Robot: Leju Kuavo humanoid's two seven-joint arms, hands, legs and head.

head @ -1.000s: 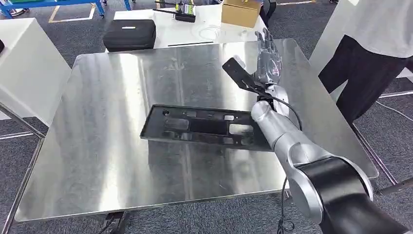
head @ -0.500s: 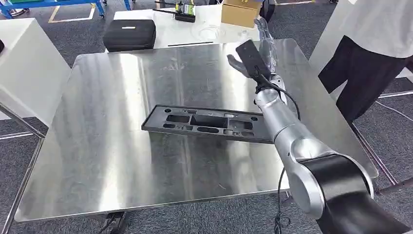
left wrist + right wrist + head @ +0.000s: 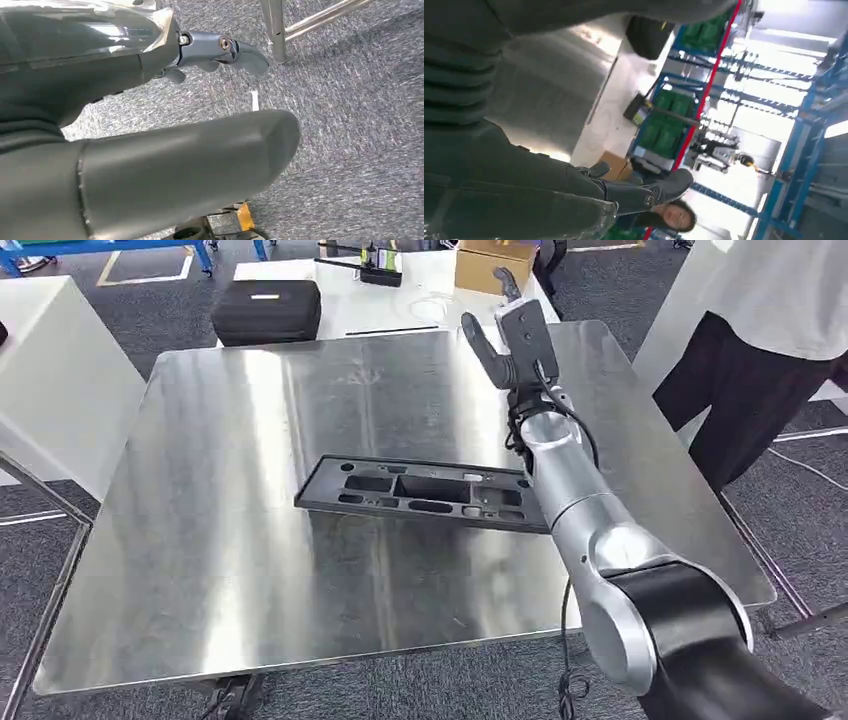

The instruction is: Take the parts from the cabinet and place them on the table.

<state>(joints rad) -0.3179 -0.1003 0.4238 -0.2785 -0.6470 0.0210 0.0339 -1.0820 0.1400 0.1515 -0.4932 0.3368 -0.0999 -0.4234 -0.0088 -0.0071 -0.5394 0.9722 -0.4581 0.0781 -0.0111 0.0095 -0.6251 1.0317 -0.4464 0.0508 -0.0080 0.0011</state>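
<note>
flat black slotted part (image 3: 425, 492) on brushed steel table (image 3: 220, 540) — right hand (image 3: 512, 338) raised, empty, fingers apart

My right arm (image 3: 575, 490) is a brushed silver tube that swells into a rounded silver elbow joint and a glossy black upper-arm shell (image 3: 700, 640); a thin black cable (image 3: 572, 660) loops alongside the forearm and hangs below the elbow; my right hand (image 3: 515, 340) is dark grey with a flat black rectangular camera block at its back; at my left wrist I see a smooth dark grey cover and a blue-grey finger (image 3: 235, 50) with a small silver screw at its hinge.
</note>
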